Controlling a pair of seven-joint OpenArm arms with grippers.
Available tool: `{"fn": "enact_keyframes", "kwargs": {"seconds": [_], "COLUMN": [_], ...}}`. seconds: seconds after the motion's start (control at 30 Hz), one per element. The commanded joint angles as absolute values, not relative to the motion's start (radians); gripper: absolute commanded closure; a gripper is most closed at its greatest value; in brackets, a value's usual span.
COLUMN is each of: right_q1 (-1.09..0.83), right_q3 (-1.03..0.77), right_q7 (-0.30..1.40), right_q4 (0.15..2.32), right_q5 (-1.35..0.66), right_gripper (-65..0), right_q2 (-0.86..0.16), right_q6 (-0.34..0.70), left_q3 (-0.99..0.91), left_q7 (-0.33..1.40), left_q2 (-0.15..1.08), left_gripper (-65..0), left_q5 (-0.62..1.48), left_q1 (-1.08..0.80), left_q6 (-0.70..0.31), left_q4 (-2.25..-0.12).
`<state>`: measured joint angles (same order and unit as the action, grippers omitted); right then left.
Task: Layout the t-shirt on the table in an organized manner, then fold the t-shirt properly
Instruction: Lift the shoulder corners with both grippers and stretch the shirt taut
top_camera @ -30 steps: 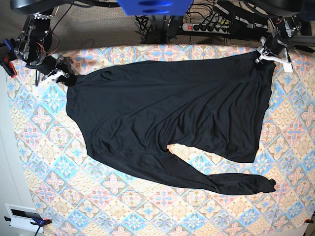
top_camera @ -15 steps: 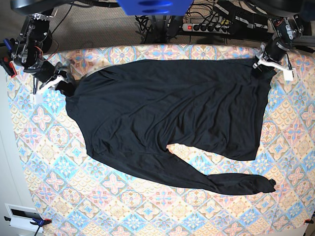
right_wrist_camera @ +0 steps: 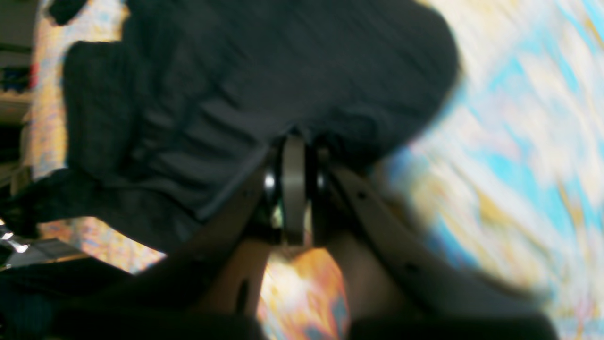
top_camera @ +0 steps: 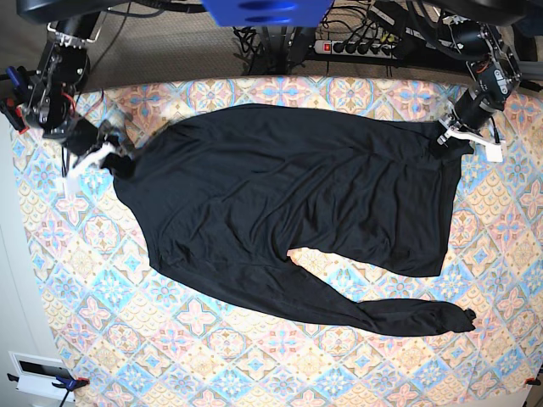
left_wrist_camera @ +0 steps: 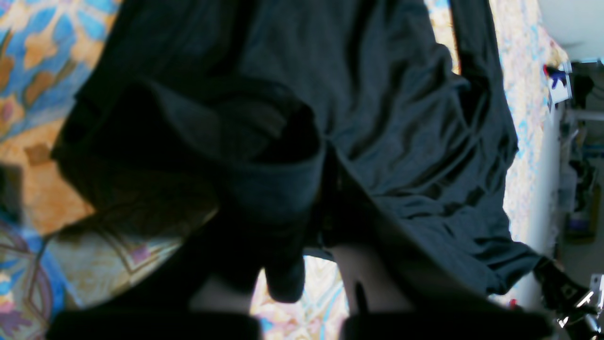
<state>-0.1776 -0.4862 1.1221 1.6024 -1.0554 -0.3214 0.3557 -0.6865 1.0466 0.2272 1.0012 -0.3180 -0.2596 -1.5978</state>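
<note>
Both arms pinch the t-shirt at its far edge. The left gripper is clamped on one far corner of the garment; the right gripper is clamped on the opposite far corner. The body lies spread over the table, one sleeve trailing out from the shirt's near edge toward the table front.

Risks, judged:
- Thin fabric may slip out of a pinch if the arms pull apart too hard.
- Uneven tension would skew the hem line.
- The trailing sleeve may stay bunched, spoiling the later fold.
</note>
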Motion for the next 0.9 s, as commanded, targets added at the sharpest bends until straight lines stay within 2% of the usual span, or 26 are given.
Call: {"fn": "enact_keyframes", "kwargs": {"seconds": [0.0,0.1,0.27,0.43,0.6,0.87], "right_q1": [-0.14,-0.099,-0.096,-0.051,0.041,0.051], "right_q3": [-0.492,-0.484,-0.447,-0.423,-0.421,-0.421], "right_q7": [1.109,1.119,1.107,1.107,1.107,1.107], "right_q4": [1.621,1.62,1.606,1.498,1.438,1.368], "right_q5": [-1.076,-1.076,-1.072,-1.006,-1.003,-0.938], "right_gripper": [0.0,0.0,0.0,0.0,0.0,0.0], "right_q2": [-0.344,-0.344,-0.344,-0.344,-0.344,-0.351], "right_q6": [0.36,0.346,0.252,0.251,0.251,0.251], "left_q3": [-0.694,-0.696,-0.71,-0.711,-0.711,-0.711], "left_q7": [1.033,1.033,1.001,0.99,0.99,0.972], "left_q2": [0.24,0.243,0.246,0.246,0.249,0.249], "left_gripper": [0.0,0.0,0.0,0.0,0.0,0.0], "left_q5": [1.02,1.018,1.017,1.017,1.018,1.017], "left_q1": [-0.305,-0.286,-0.283,-0.251,-0.202,-0.157], "left_q6": [-0.266,-0.266,-0.265,-0.186,-0.177,-0.173], "left_q4": [-1.595,-1.546,-1.54,-1.529,-1.432,-1.359]}}
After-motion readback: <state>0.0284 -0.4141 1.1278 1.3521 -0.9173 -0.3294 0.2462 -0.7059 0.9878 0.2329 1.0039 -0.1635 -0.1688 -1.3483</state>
